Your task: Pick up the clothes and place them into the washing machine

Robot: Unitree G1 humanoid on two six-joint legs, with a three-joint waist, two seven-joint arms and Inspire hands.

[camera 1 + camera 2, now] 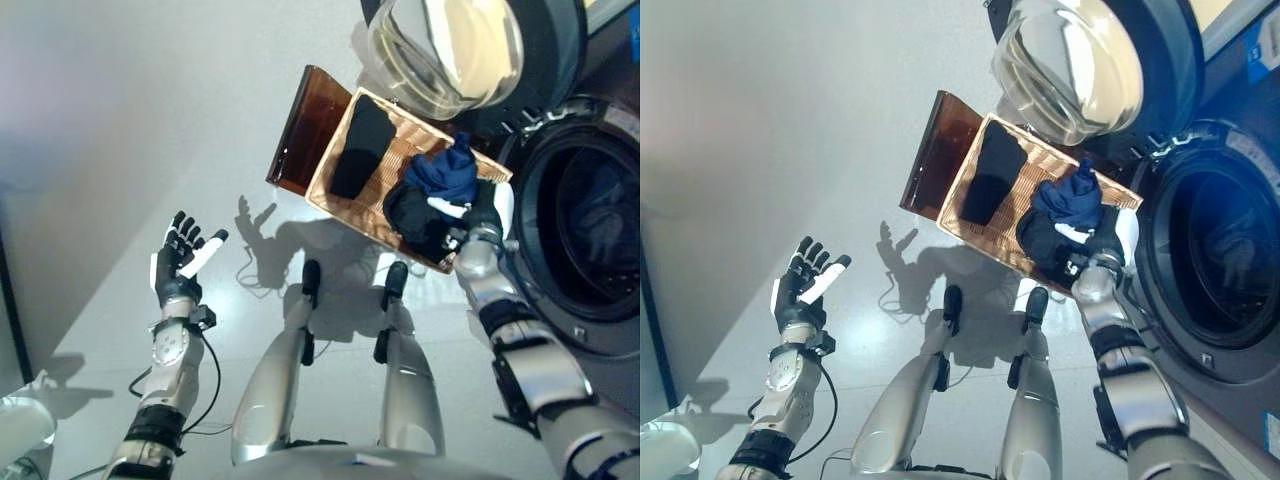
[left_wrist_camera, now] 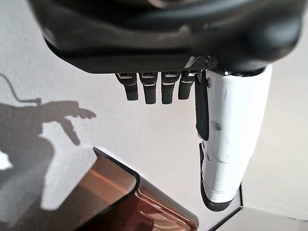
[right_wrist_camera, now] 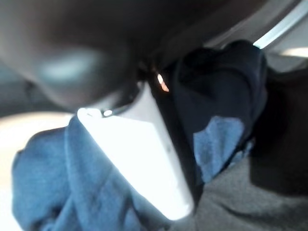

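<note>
The right hand [image 1: 482, 218] reaches into the wicker basket [image 1: 340, 135] beside the washing machine [image 1: 580, 215], its fingers buried in the blue garment [image 1: 447, 172], grip indiscernible. The left hand [image 1: 180, 258] idles far from the basket, fingers apart.

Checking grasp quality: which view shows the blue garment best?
The left eye view: the blue garment sits bunched in the basket by the right hand. Right eye matches; right wrist shows only blurred folds; left wrist misses it.

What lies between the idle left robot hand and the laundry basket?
Only bare grey floor separates the open left robot hand from the wicker basket and its brown lid, as seen in both eye views.
</note>
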